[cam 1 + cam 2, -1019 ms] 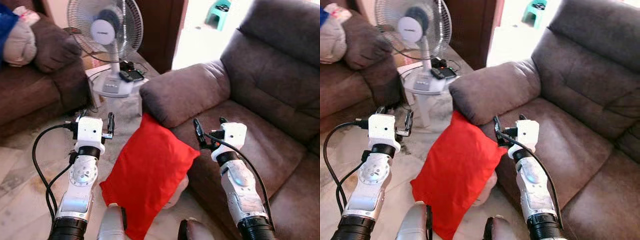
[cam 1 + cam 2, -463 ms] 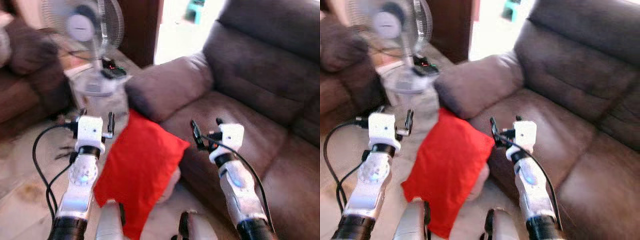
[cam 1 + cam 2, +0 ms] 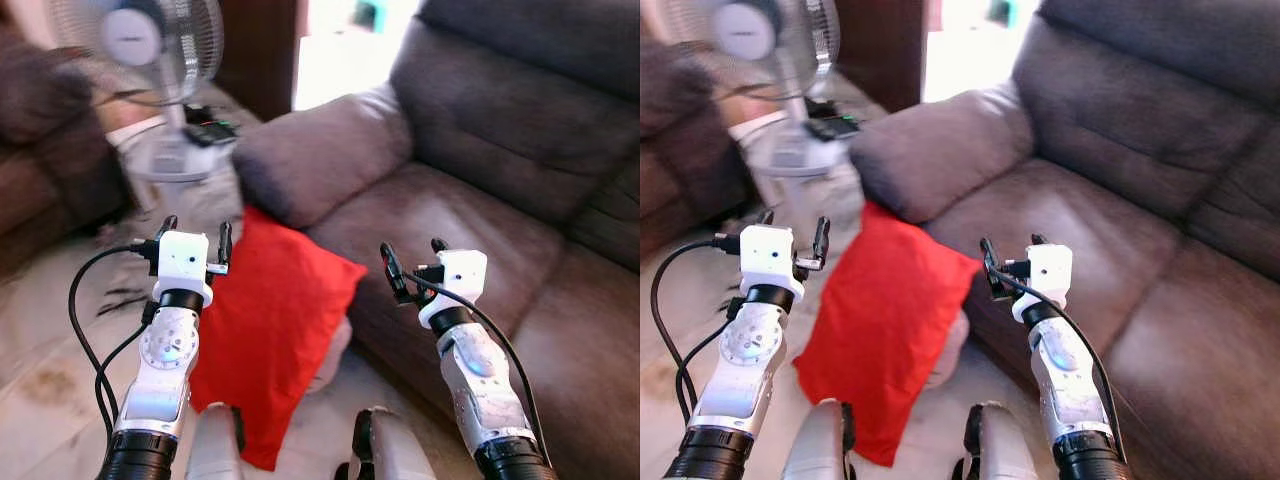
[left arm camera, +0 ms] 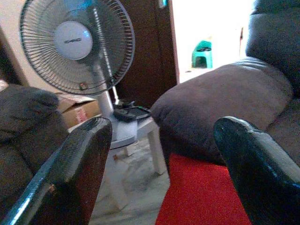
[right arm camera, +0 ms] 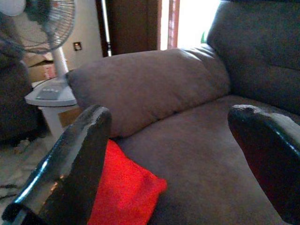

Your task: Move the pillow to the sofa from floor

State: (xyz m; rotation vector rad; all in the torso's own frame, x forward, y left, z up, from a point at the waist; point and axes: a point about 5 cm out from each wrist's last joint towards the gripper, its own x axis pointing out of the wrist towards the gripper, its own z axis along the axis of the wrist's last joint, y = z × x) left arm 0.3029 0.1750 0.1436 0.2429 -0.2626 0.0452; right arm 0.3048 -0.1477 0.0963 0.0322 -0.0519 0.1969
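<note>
Red pillow not yet lifted from the floor; both grippers empty.

The red pillow (image 3: 275, 330) is seen leaning on the floor against the front of the brown sofa (image 3: 480, 210), just below its padded armrest (image 3: 315, 150). The left gripper (image 3: 193, 242) is held up beside the pillow, the right gripper (image 3: 412, 265) over the sofa's seat edge, each with its jaws apart and nothing between them. No grasp has been made (judged from the pillow's untouched position), so reaching, lifting and placing are all left. A standing fan (image 3: 150, 45) is seen beyond the armrest.

No legible text on anything.
</note>
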